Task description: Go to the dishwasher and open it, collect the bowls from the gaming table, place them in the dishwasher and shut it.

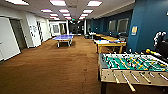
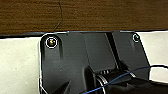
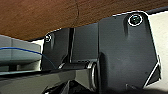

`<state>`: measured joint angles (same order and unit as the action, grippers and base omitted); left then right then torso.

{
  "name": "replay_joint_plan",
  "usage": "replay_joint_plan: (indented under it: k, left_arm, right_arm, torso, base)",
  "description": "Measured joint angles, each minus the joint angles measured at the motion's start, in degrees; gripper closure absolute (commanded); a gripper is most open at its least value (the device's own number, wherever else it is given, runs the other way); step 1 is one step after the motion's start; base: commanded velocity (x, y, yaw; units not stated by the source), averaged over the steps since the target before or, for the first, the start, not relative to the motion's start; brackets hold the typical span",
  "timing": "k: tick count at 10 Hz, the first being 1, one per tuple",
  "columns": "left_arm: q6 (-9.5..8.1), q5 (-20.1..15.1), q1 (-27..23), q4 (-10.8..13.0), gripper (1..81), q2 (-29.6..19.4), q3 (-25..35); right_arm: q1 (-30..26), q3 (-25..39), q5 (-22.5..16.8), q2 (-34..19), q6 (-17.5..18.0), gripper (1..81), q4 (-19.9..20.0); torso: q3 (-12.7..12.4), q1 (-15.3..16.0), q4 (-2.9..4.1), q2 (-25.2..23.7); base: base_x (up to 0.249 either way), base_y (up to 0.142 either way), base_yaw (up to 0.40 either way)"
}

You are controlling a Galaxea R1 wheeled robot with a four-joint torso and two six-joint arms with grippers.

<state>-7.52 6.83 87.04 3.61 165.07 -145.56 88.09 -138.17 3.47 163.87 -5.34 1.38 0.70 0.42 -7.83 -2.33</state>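
We see the gaming table (image 1: 110, 43) ahead at about one o'clock, beyond the foosball table (image 1: 132, 63) on our right, its long axis running away from us, so nearer our right arm, though we cannot tell either gripper's opening or load.

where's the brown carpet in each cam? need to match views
Head view: brown carpet covers the open floor left of the foosball table.
Left wrist view: carpet lies beyond the robot's dark plate.
Right wrist view: carpet lies beyond the dark plate.
Shared landmark: the carpet itself.
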Motion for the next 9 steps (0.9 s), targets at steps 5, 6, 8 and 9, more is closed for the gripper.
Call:
replay_joint_plan:
  k: [5,6,8,9]
  left_arm:
    - [0.0,0.0,0.0,0.0,1.0,0.0,-0.2]
    - [0.0,0.0,0.0,0.0,1.0,0.4,-0.9]
    - [0.0,0.0,-0.1,0.0,1.0,1.3,-2.7]
    - [0.0,-0.1,-0.3,0.0,1.0,1.7,-3.2]
  right_arm:
    - [0.0,0.0,0.0,0.1,0.0,1.0,0.0]
    - [0.0,0.0,0.0,0.2,0.0,1.0,0.0]
    - [0.0,0.0,0.0,0.3,0.0,1.0,0.0]
    - [0.0,0.0,0.0,0.3,0.0,1.0,0.0]
  torso:
    - [0.0,0.0,0.0,0.0]
    - [0.0,0.0,0.0,0.0]
    - [0.0,0.0,0.0,0.0]
    - [0.0,0.0,0.0,0.0]
  base:
    - [0.0,0.0,0.0]
    - [0.0,0.0,0.0]
    - [0.0,0.0,0.0]
    - [0.0,0.0,0.0]
